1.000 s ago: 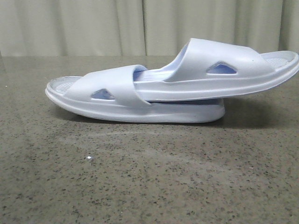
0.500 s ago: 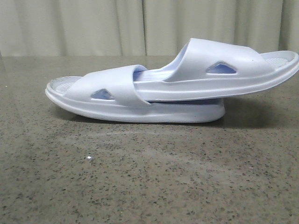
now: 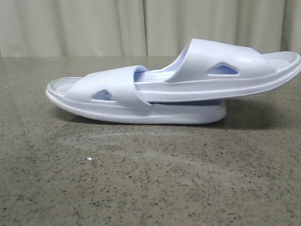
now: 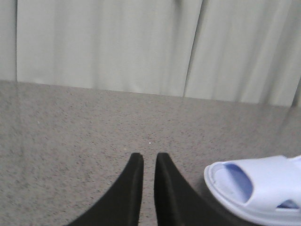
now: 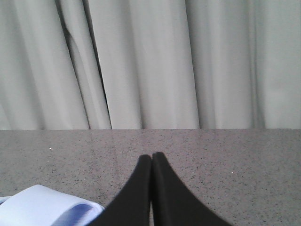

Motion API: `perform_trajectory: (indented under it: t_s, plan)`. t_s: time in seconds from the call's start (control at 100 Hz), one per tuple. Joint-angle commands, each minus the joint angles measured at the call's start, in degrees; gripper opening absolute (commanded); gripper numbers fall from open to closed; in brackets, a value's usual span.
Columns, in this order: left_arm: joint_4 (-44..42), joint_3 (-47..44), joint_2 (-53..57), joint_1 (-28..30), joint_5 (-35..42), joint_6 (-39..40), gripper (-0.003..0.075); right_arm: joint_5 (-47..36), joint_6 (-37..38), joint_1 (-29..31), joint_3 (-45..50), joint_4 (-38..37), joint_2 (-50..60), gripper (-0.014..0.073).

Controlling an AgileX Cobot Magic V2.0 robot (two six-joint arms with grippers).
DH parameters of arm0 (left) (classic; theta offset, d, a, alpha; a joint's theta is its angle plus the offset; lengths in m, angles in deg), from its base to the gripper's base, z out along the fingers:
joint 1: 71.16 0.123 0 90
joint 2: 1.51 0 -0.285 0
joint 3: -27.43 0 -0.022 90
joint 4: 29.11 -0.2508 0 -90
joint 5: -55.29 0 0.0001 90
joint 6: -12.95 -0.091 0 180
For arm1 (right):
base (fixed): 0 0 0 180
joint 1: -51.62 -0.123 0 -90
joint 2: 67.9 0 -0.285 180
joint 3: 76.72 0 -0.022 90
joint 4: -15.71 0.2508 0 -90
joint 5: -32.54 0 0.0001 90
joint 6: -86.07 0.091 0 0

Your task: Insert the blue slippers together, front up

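- Left hand point(image 4: 149, 162) is seen nearly closed, right hand point(image 5: 151, 160) clenched; nothing is held.
- Blue slippers point(image 3: 174, 87) are nested on the table point(image 3: 141, 179).
- Likely light, flexible rubber; the strap is best gripped.

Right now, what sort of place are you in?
Probably a staged test bench: a speckled stone-look table, a plain pale curtain behind it, and only the blue slippers nested on it.

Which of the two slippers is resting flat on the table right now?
The lower slipper, on the left, lies flat on the table. The upper slipper is tucked under its strap and juts out to the right, raised off the surface.
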Motion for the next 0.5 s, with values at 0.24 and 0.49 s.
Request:
perform_trajectory:
  t_s: [0.24,0.49]
  plan:
    - [-57.27,1.21,5.29,-0.23,-2.23,44.06,0.0016,0.71,-0.91,0.09,-1.49,-2.73,-0.47,-0.0107]
    - [-62.15,-5.01,13.47,2.77,-0.79,48.24,0.0016,0.71,-0.91,0.09,-1.49,-2.73,-0.47,-0.0107]
